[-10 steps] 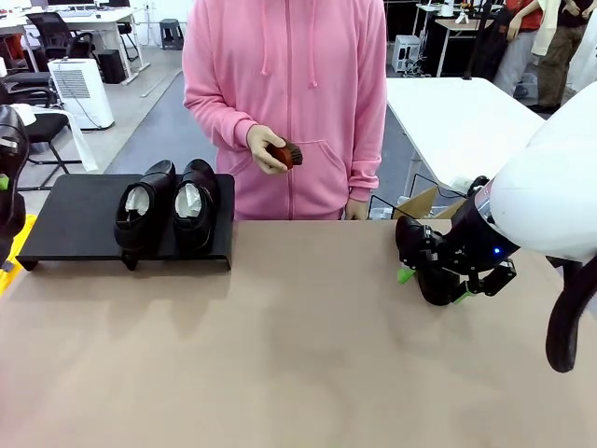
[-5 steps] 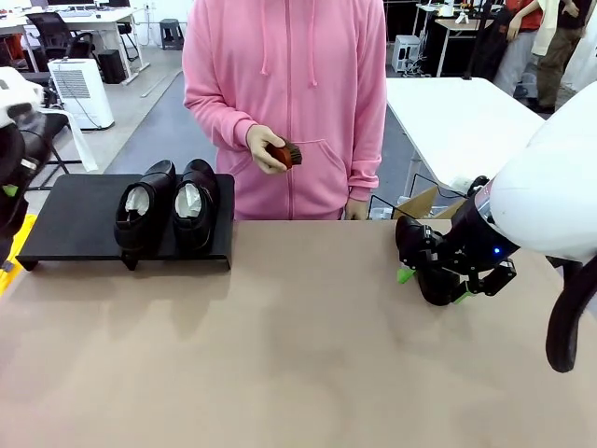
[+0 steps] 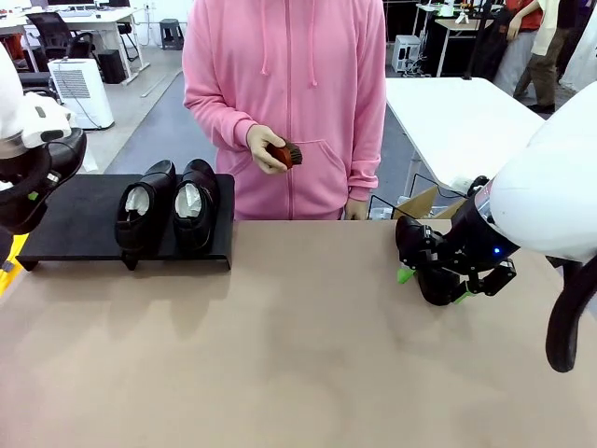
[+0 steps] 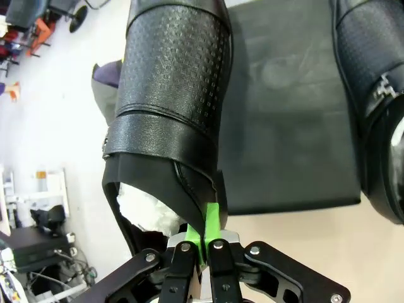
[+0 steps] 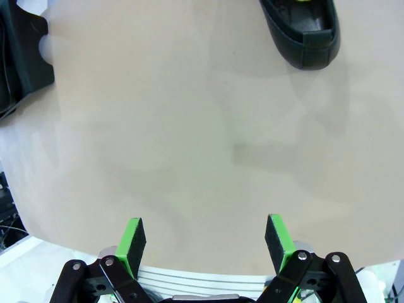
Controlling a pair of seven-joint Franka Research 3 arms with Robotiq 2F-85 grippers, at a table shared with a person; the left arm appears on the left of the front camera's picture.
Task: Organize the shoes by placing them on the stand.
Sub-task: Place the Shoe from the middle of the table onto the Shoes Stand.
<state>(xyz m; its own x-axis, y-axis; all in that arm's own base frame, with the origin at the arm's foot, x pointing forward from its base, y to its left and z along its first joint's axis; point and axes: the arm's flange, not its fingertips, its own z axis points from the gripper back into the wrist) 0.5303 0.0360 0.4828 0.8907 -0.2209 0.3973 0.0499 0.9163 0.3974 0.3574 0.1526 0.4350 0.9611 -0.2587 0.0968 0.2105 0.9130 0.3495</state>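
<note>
Two shoes [image 3: 168, 205] sit on the stand [image 3: 79, 219], toward its right end.

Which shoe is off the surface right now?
The shoe gripped at its heel rim by the left gripper, above the stand's left end; two others rest on the stand.

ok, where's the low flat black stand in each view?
Front: low flat black rectangular stand at left, two shoes on its right half.
Left wrist: matte slab, upper centre, beyond the glossy black shoe pinched by the left gripper.
Right wrist: probably the dark corner at the left edge.
Shared landmark: tan tabletop.
</note>
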